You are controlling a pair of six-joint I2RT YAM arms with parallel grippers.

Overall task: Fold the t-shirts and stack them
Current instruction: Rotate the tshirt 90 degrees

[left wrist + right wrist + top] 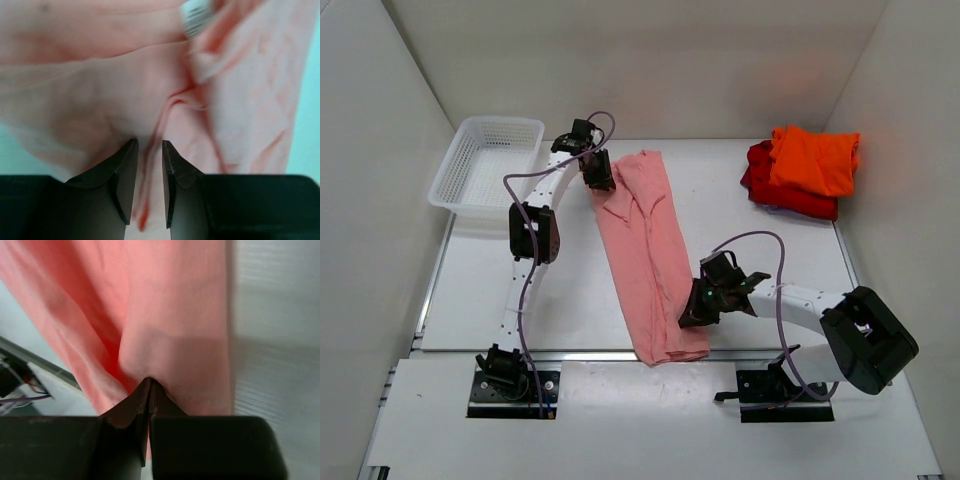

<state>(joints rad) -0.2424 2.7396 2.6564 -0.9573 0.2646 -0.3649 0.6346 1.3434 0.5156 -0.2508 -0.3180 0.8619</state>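
Observation:
The salmon-pink t-shirt (645,250) lies in a long narrow strip from near the back edge to the front edge. My left gripper (600,178) is at its far left corner; in the left wrist view (149,150) the jaws stand a narrow gap apart with a fold of the pink shirt (125,85) between them. My right gripper (692,312) is at the strip's right edge near the front, and the right wrist view (150,382) shows it pinched shut on the pink shirt (165,315). The bright orange t-shirt (813,158) lies folded on the red t-shirt (790,198) at the far right.
A white mesh basket (500,121) stands at the far left, just behind the left arm. White walls close in the table on the left, back and right. The table's front edge (620,355) runs just under the strip's near end.

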